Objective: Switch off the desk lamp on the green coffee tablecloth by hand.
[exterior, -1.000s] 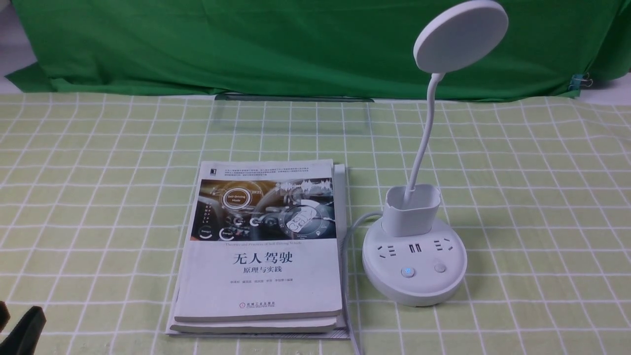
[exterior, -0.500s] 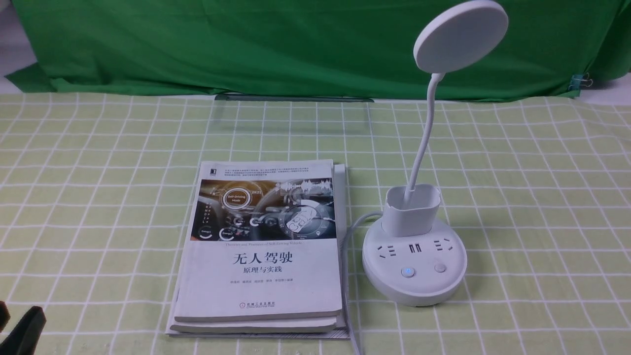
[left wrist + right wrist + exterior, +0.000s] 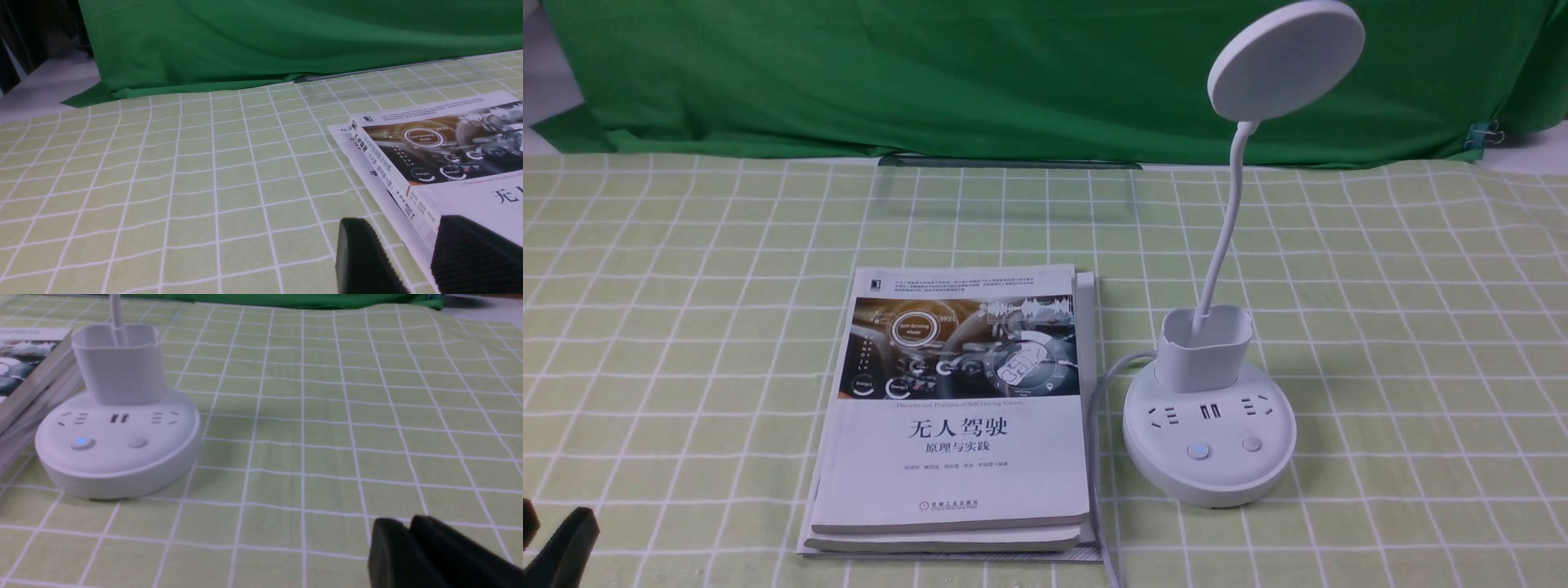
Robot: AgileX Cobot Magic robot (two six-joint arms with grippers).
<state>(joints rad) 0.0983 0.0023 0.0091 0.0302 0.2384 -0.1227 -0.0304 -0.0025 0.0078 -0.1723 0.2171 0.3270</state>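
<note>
Desk lamp (image 3: 1210, 433) on green coffee tablecloth (image 3: 1421, 327), just right of books (image 3: 956, 408). Vs earlier front view: lamp's left button still lit blue; nothing moved. Right hand (image 3: 412, 543) near lamp base, fingers nearly together, empty. Left gripper (image 3: 408, 253) parted, empty.

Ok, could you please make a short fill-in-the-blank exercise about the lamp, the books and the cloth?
1. The lamp stands to the ___ of the books.
2. Its base has ___ round buttons on top.
3. The cloth under them has a white ___ pattern.
4. Behind the cloth hangs a plain dark ___ backdrop.

Missing words: right; two; grid; green
</note>
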